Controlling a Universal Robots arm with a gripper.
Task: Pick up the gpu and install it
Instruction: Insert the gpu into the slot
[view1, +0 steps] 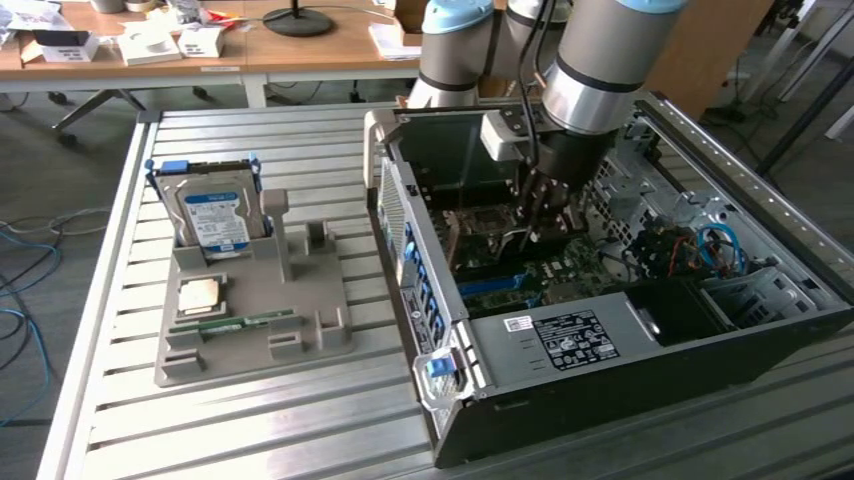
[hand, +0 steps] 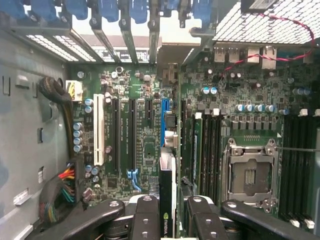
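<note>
In the wrist view the gpu is a thin dark card seen edge-on, with a green logo near the fingers. My gripper is shut on it, one black finger on each side. The card hangs above the green motherboard, lined up with the blue slot and its metal end toward the case's rear brackets. I cannot tell whether the card touches the slot. In the exterior view my gripper reaches down into the open computer case, over the motherboard.
A grey holder tray stands at the exterior view's left with a silver hard drive, a processor chip and a green memory stick. Inside the case are the CPU socket, cable bundles and blue slot latches.
</note>
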